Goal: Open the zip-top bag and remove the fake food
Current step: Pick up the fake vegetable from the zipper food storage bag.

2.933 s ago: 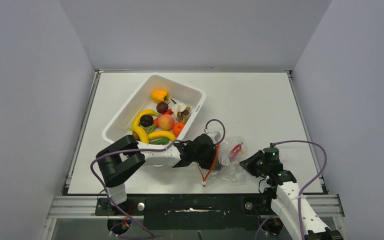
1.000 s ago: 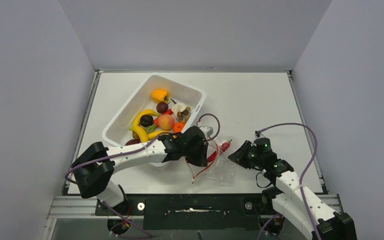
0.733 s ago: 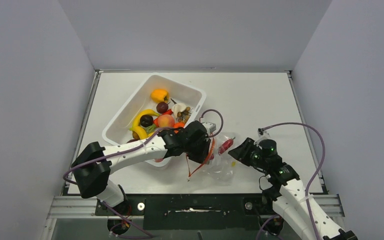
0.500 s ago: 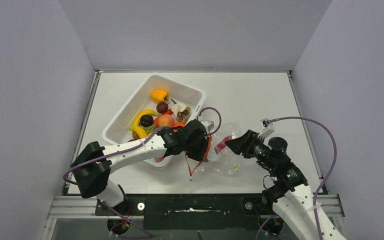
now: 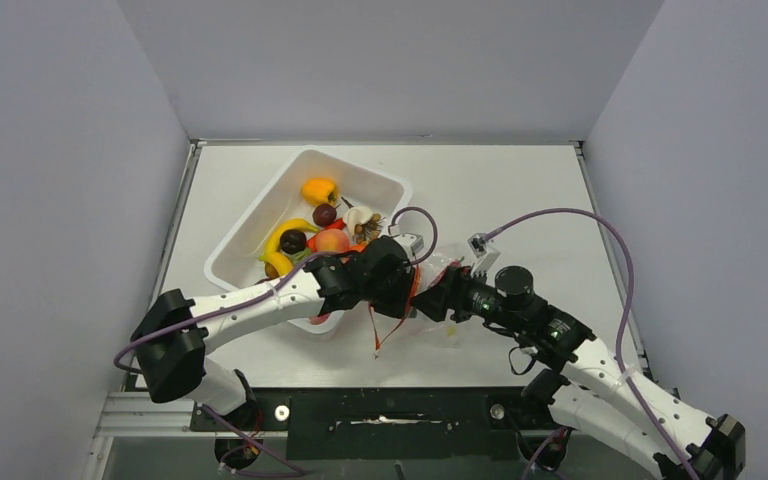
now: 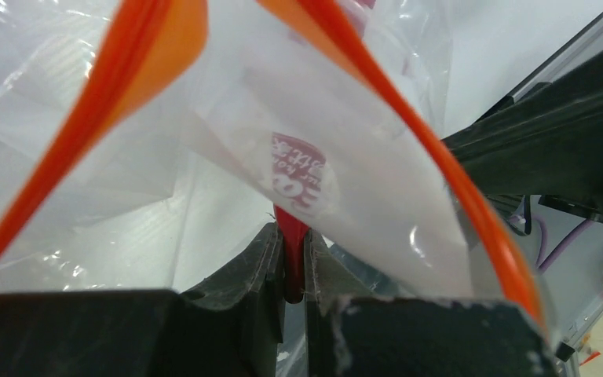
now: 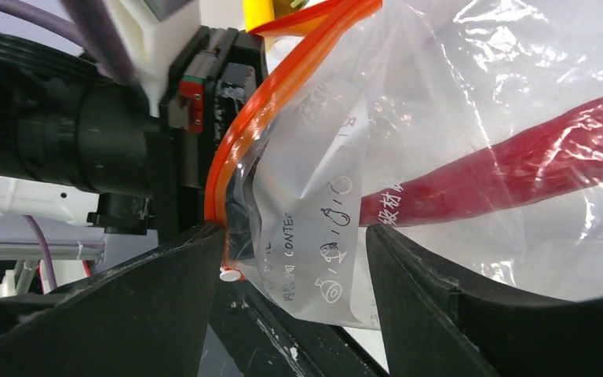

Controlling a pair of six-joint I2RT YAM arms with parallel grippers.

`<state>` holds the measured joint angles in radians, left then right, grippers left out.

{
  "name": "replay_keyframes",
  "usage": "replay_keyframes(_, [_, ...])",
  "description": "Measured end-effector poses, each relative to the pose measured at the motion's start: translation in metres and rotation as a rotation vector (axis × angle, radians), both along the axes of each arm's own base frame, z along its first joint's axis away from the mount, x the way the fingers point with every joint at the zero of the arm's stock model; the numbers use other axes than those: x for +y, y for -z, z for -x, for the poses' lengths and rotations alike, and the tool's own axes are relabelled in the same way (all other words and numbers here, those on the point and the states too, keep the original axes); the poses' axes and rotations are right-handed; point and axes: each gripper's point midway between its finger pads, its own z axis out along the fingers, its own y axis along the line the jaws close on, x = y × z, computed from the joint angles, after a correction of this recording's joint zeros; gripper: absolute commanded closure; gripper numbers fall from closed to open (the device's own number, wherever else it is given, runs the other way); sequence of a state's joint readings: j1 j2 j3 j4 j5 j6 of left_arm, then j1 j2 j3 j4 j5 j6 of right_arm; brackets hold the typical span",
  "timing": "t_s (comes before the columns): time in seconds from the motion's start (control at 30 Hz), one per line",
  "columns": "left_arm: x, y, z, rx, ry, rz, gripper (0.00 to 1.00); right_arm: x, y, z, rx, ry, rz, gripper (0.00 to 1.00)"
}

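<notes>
The clear zip-top bag (image 7: 440, 94) hangs above the table between both grippers, its mouth parted. My left gripper (image 6: 292, 245) is shut inside its red-orange zip strip (image 6: 118, 86), pinching the chili's tip. My right gripper (image 7: 294, 263) is open, its black fingers (image 7: 165, 298) standing either side of the bag's printed lower edge without pinching it. A long red chili (image 7: 518, 173), a piece of fake food, lies inside the bag. From above, the left gripper (image 5: 398, 288) and right gripper (image 5: 440, 300) meet at the bag (image 5: 428, 278), which they mostly cover.
A white tub (image 5: 360, 170) stands at the back left, holding a banana (image 5: 285, 235), a peach (image 5: 332, 243), dark plums (image 5: 293, 241) and an orange pepper (image 5: 318, 190). The left forearm crosses the tub's near corner. A loose end of the strip (image 5: 382, 325) dangles toward the table.
My right gripper has opened and swung left and forward to the bag, closing in on the left gripper. The left gripper has kept its grip, lifting the bag slightly.
</notes>
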<state>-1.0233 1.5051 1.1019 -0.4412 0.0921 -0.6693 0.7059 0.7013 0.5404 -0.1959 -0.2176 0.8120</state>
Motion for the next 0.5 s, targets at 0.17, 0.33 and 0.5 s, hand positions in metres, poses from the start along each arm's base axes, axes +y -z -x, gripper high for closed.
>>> replay_keyframes(0.17, [0.002,-0.005,-0.003,-0.011,-0.01,0.01,1.0,0.008,0.006,-0.002,-0.005,0.009,0.028,0.34])
replay_keyframes(0.33, [0.005,-0.001,-0.005,-0.007,-0.021,0.001,1.0,0.012,0.009,-0.006,-0.017,0.036,0.073,0.79])
replay_keyframes(0.5, [0.006,-0.001,-0.001,0.001,0.001,-0.007,1.0,0.0,0.026,-0.016,0.011,0.127,0.158,1.0])
